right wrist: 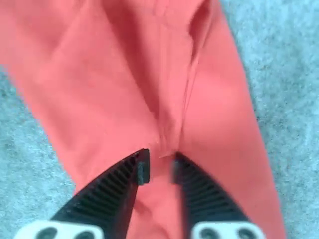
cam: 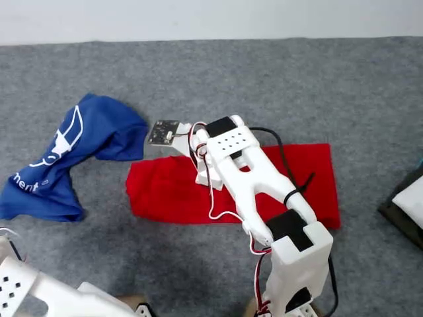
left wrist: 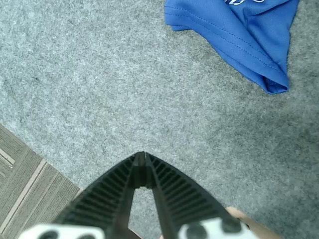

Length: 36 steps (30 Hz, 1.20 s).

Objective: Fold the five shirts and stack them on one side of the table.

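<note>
A red shirt (cam: 168, 191) lies folded into a band across the middle of the grey table. My right gripper (cam: 203, 170) is down on the shirt, just left of its middle. In the right wrist view, the red shirt (right wrist: 109, 74) has creases running into the narrow gap of the right gripper (right wrist: 159, 167), which is partly open and opening. A crumpled blue shirt (cam: 66, 155) with white print lies at the left. My left gripper (left wrist: 144, 158) is shut and holds nothing, well above bare carpet near the table's front left corner, with the blue shirt (left wrist: 249, 35) beyond it.
At the right edge of the table sits a dark flat thing (cam: 396, 214) with a white piece on top. The table's front left edge (left wrist: 55, 172) drops to a striped floor (left wrist: 22, 191). Grey carpet (cam: 264, 79) stretches behind the shirts.
</note>
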Tool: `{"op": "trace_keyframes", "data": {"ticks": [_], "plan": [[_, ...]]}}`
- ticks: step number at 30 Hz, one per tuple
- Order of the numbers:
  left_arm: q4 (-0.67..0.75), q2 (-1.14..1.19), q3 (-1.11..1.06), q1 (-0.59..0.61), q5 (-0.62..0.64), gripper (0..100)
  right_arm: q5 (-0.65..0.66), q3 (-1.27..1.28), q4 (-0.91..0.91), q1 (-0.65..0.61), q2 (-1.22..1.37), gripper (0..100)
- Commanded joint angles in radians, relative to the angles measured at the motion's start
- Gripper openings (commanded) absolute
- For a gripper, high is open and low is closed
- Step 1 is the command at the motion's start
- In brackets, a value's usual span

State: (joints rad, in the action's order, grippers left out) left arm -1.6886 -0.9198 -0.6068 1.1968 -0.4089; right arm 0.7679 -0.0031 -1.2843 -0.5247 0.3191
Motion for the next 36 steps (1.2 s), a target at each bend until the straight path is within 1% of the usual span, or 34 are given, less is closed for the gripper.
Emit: {"op": "trace_keyframes", "data": {"ticks": [1, 6, 8, 11, 14, 16, 19, 21, 22, 26, 29, 33, 36], "plan": [[0.0, -0.014, 0.002, 0.008, 0.005, 0, -0.046, -0.091, -0.005, 0.002, -0.018, 23.6], [0.0, -0.014, 0.002, 0.008, 0.005, 0, -0.052, -0.218, -0.143, -0.044, -0.018, 23.6], [0.002, -0.014, 0.002, 0.008, 0.005, 0, -0.052, -0.252, -0.191, -0.079, -0.018, 21.4], [0.005, -0.014, 0.002, 0.008, 0.005, 0, -0.052, -0.264, -0.214, -0.125, -0.01, 17.7], [0.006, -0.014, 0.002, 0.008, 0.005, 0, -0.052, -0.252, -0.211, -0.13, 0.001, 15.8], [0.006, -0.014, 0.007, 0.008, 0.005, 0, -0.052, -0.249, -0.222, -0.122, 0.012, 11.7], [0.006, -0.014, 0.012, 0.008, 0.005, 0, -0.054, -0.25, -0.254, -0.087, 0.012, 0.2], [0.006, -0.014, 0.012, 0.008, 0.005, 0, -0.054, -0.252, -0.286, -0.05, 0.01, 2.0], [0.006, -0.014, 0.012, 0.008, 0.005, 0, -0.058, -0.252, -0.3, -0.033, 0.01, 1.0], [0.0, -0.014, 0.012, 0.008, 0.005, 0, -0.147, -0.287, -0.366, 0.073, 0.01, 1.0], [0.0, -0.014, 0.013, 0.008, 0.005, 0, -0.189, -0.331, -0.397, 0.179, 0.01, 1.0], [0.0, -0.014, 0.013, 0.008, 0.002, 0, -0.273, -0.367, -0.386, 0.349, 0.01, 1.0], [0.0, -0.014, 0.013, 0.008, 0.002, 0, -0.339, -0.37, -0.371, 0.446, 0.013, 1.0]]}}
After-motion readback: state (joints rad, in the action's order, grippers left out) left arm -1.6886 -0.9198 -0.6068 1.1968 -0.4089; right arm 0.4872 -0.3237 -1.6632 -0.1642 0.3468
